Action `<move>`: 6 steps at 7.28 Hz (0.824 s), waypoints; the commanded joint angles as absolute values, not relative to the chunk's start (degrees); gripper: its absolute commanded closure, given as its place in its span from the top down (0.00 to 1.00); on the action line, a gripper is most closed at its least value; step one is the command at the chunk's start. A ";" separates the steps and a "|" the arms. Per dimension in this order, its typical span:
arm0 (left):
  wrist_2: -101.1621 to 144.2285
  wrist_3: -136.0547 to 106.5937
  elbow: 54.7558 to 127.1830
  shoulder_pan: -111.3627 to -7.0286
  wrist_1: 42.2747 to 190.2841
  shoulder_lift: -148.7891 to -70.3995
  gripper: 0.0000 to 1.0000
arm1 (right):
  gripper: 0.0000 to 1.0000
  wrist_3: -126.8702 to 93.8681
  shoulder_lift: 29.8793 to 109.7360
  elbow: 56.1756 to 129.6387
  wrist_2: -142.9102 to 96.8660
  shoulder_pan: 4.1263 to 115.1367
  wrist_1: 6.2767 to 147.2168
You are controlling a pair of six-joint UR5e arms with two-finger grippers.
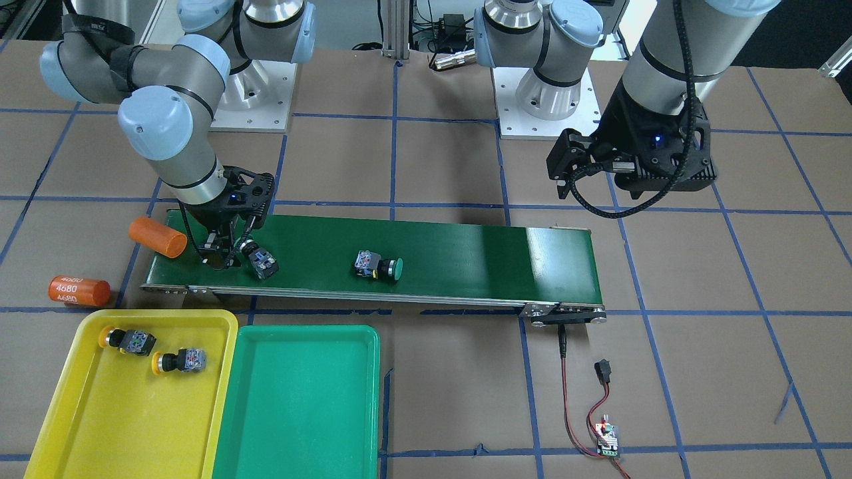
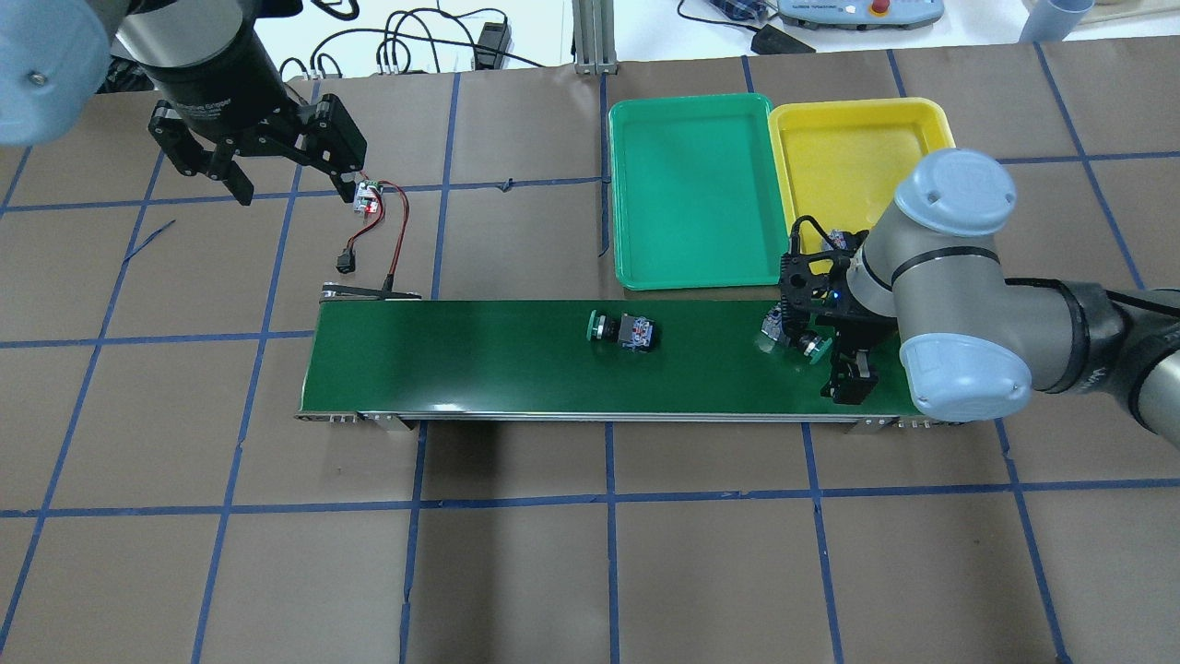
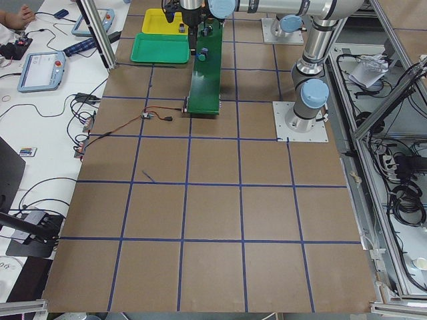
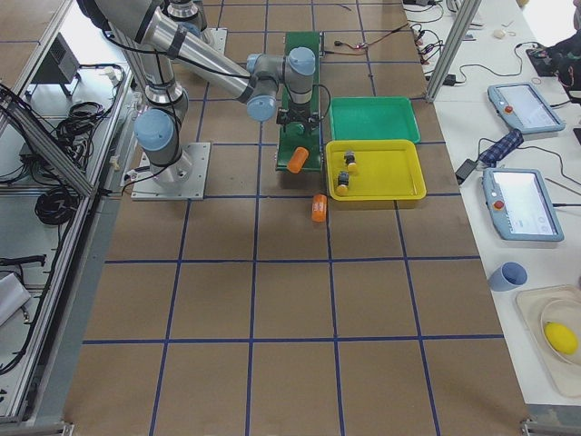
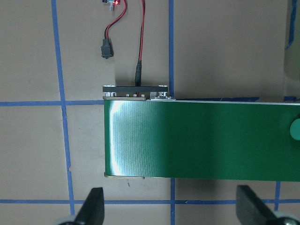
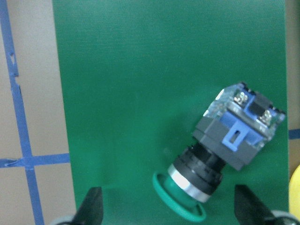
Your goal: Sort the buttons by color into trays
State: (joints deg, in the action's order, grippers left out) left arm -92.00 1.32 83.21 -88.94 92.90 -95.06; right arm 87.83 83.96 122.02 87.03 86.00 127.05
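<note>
**Brown-paper table (image 1: 699,372), green belt (image 1: 466,246): R arm at a green button**

Your right gripper (image 6: 171,213) is spread wide w/ nothing held, low over the belt's tray end. The near green button (image 6: 225,154) lies on its side. Its cap end sits between the fingers; its long axis runs diagonal, body pointing away. R arm is nearer by far. The left gripper (image 2: 293,180) hangs spread and empty past the belt's other end.

Count:
- 4 buttons: 2 green on the belt, the second green button (image 1: 377,265) mid-belt.
- 2 yellow buttons (image 1: 180,360) in the yellow tray (image 1: 86,432).
- 2 trays; the green tray (image 1: 299,412) holds none.
</note>
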 commanded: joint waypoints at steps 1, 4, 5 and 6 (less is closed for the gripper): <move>-91.93 1.32 83.23 -88.95 92.90 -95.10 1.00 | 1.00 87.45 83.58 121.73 87.01 86.31 127.00; -91.93 1.32 83.23 -88.95 92.90 -95.10 1.00 | 0.57 87.54 83.67 121.73 87.10 86.31 127.00; -92.02 1.32 83.23 -88.95 92.90 -95.01 1.00 | 0.43 87.54 83.76 121.73 87.10 86.31 127.00; -92.02 1.32 83.23 -88.95 92.90 -95.01 1.00 | 0.33 87.71 83.93 121.64 87.10 86.31 127.09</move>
State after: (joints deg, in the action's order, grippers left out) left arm -92.00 1.32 83.23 -88.94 92.91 -95.04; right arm 87.58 83.76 121.71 87.10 86.31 127.02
